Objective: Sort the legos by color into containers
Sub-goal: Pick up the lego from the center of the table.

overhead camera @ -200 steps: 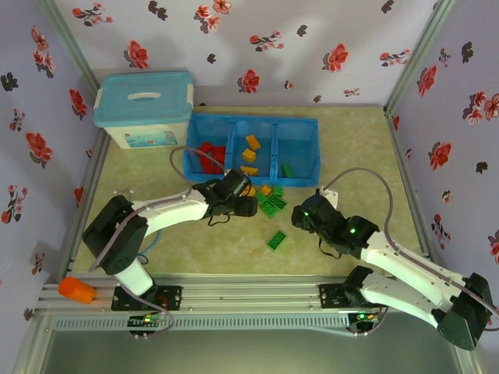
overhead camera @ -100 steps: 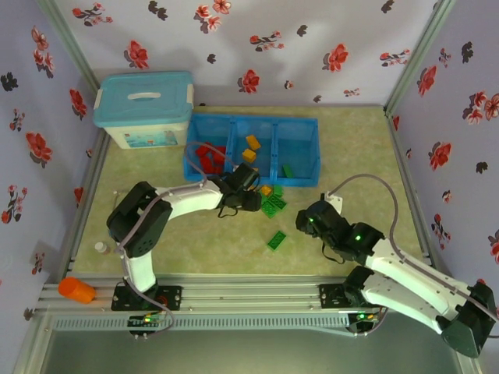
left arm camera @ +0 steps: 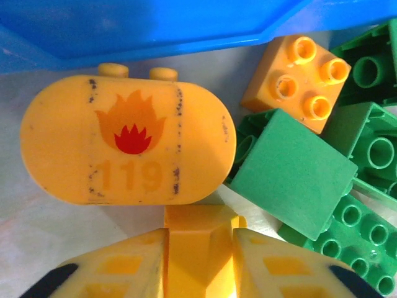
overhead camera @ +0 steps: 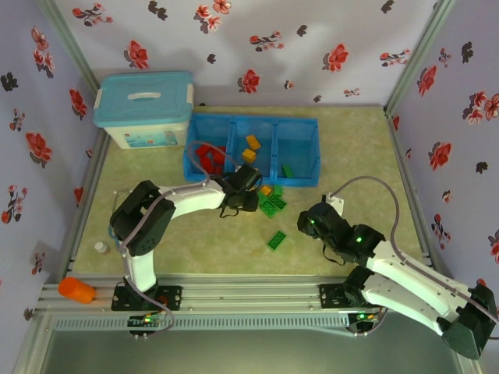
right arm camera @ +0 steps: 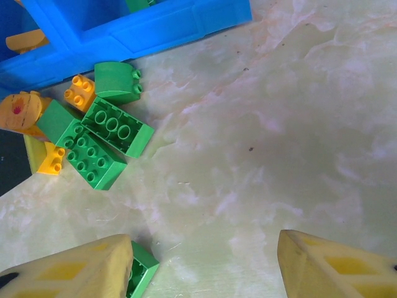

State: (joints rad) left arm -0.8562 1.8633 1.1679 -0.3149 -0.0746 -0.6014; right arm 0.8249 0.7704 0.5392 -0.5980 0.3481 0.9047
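Observation:
In the left wrist view my left gripper [left arm camera: 198, 243] is shut on a small yellow brick [left arm camera: 197, 218] lying on the table. Just beyond it lies a rounded yellow lego [left arm camera: 127, 149] printed with a flame and "119". An orange-yellow studded brick [left arm camera: 298, 81] and green bricks [left arm camera: 291, 167] sit to its right, below the blue tray's edge [left arm camera: 155, 25]. From above, the left gripper [overhead camera: 248, 196] is at the tray's front wall [overhead camera: 234, 178]. Red legos [overhead camera: 209, 158], yellow ones [overhead camera: 250, 148] and a green one [overhead camera: 288, 170] lie in separate compartments. My right gripper [right arm camera: 205, 267] is open over bare table, and a lone green brick [right arm camera: 141, 273] lies below, partly hidden by its left finger.
A white box with a teal lid [overhead camera: 144, 109] stands at the back left beside the tray. An orange object [overhead camera: 76, 290] lies on the rail at the front left. Patterned walls close in the table on three sides. The lone green brick [overhead camera: 276, 240] lies apart from the pile.
My left gripper has moved right to the pile at the tray's front and shut on the yellow brick. The right gripper drew back slightly toward the near right, its jaws a little narrower.

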